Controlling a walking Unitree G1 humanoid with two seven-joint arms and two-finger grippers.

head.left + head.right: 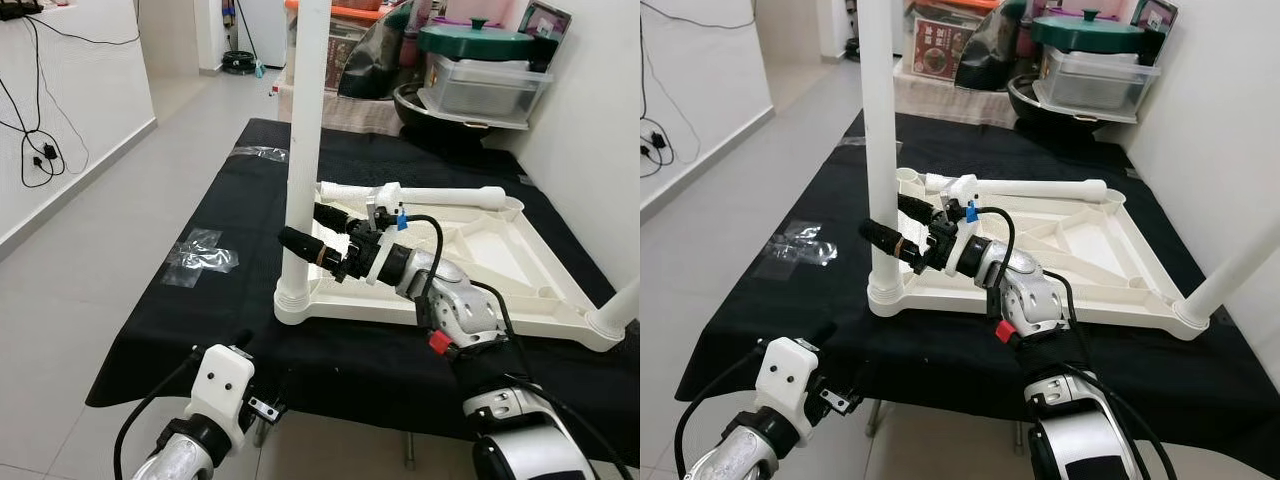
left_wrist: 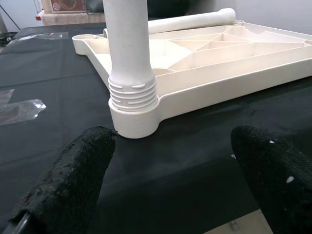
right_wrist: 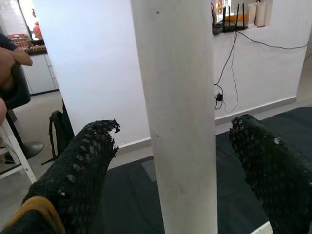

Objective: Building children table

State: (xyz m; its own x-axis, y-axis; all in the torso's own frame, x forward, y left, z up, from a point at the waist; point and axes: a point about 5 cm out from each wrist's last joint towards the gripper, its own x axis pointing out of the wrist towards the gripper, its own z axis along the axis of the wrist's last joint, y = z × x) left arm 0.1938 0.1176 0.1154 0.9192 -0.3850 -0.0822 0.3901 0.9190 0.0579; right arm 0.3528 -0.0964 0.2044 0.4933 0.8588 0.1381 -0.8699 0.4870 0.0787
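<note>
Tabletop (image 1: pixel 520 262) upside down; upright leg (image 1: pixel 306 150) top cut off; right gripper (image 1: pixel 305 232) fingers wide astride it; left gripper (image 2: pixel 170 170) fingers wide.

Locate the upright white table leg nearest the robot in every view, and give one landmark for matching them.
Left eye: upright leg, left of centre.
Right eye: same leg, left of centre.
Left wrist: its threaded base, between the open fingers.
Right wrist: its shaft, between the open fingers.
Landmark: upturned tabletop.
</note>
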